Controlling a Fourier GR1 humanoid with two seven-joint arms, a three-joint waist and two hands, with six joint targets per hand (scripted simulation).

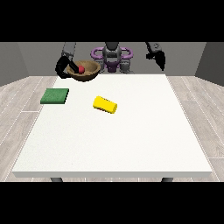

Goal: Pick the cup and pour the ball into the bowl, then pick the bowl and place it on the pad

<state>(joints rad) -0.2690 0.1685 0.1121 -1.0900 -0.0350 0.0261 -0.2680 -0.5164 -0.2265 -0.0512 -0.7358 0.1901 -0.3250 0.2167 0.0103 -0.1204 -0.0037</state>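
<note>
The front view is filled mostly by a large white counter (131, 140), flat and matte, with a faintly speckled top and square edges, set on a floor of pale grey planks. No brand, label or writing can be read on anything in sight.

At the far side the robot's torso (112, 57) is seen, grey with purple rings at the hips.

A brown bowl (87, 71), round and smooth like turned wood, is held above the counter's far left corner, slightly tilted. It is gripped by the black hand at the view's left (64, 68), whose fingers are curled over the rim on the bowl's left side. A small red ball (81, 69), round and glossy, lies inside the bowl near that hand.

A green pad (55, 96), thin, square and flat with a cloth-like surface, lies on the counter's left part, below the bowl and apart from it.

A yellow cup (105, 104), cylindrical and plain, lies on its side near the counter's middle, a dark red edge showing under it.

The hand at the view's right (160, 58) hangs over the far right edge, holding nothing; how its fingers lie cannot be told.
</note>
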